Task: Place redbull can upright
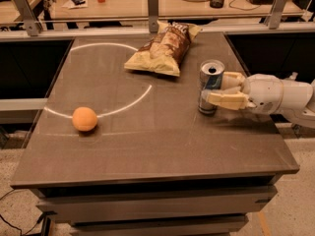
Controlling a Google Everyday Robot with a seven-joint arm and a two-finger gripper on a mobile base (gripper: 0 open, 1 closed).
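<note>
The redbull can [210,77] stands upright on the dark table [147,141] near its right edge, open silver top facing up. My gripper [217,88] reaches in from the right at can height. One cream finger [227,101] lies across the can's front and the other finger [233,79] is behind it, so the can sits between them with the fingers against its sides. The can's base rests on the table.
A chip bag [162,48] lies at the back centre, just left of the can. An orange ball [84,119] sits at the left. A white arc is drawn on the tabletop. A metal rail and a cluttered desk run behind the table.
</note>
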